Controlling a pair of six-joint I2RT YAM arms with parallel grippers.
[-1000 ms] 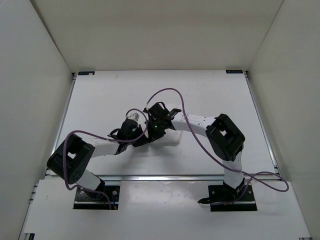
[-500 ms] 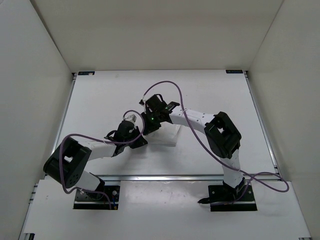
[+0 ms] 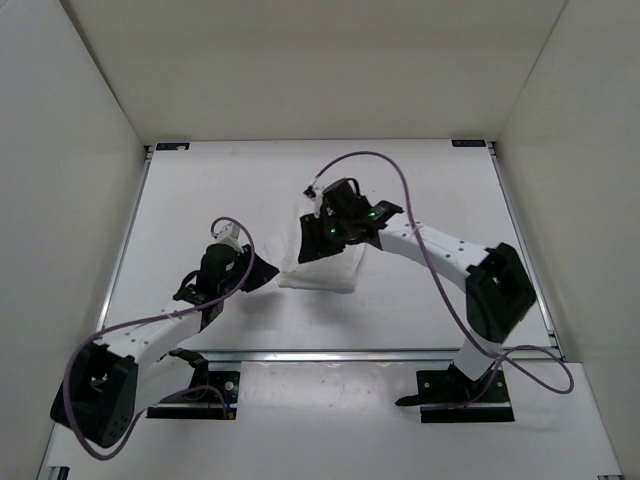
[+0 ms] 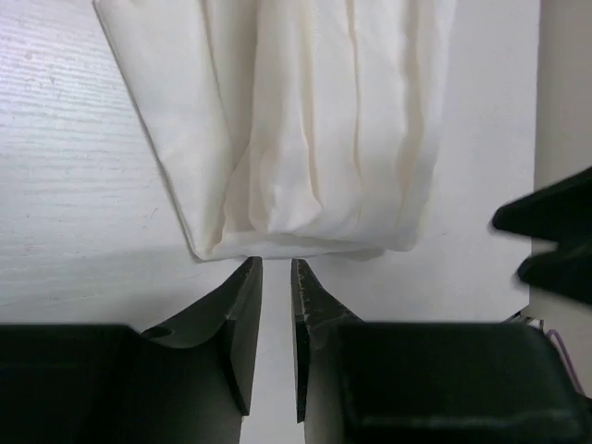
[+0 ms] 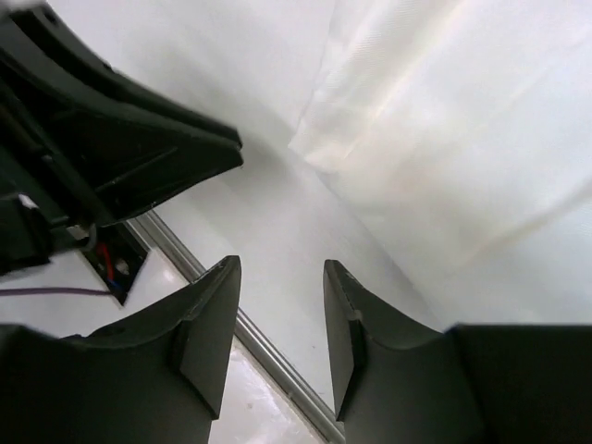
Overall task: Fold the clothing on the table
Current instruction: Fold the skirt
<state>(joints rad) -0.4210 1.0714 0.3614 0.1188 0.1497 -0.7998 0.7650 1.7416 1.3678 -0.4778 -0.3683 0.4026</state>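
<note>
The clothing [image 3: 325, 274] lies as a small folded white bundle on the table [image 3: 430, 190], near its middle. My left gripper [image 3: 266, 272] is just left of the bundle. In the left wrist view its fingertips [image 4: 275, 268] stand a narrow gap apart with nothing between them, right at the clothing's [image 4: 314, 139] rounded folded edge. My right gripper [image 3: 310, 246] hovers over the bundle's far left corner. It is open [image 5: 280, 273] and empty, with the clothing [image 5: 462, 120] lying up to the right of it.
White walls enclose the table on three sides. A metal rail [image 3: 350, 352] runs along the near edge, also seen under the right fingers [image 5: 277, 365]. The left gripper's black body [image 5: 120, 148] sits close to the right one. Purple cables [image 3: 420, 270] loop over both arms.
Both grippers have opened and drawn apart. The left arm pulled back to the left of the bundle and the right arm moved up and right; the clothing stays folded on the table.
</note>
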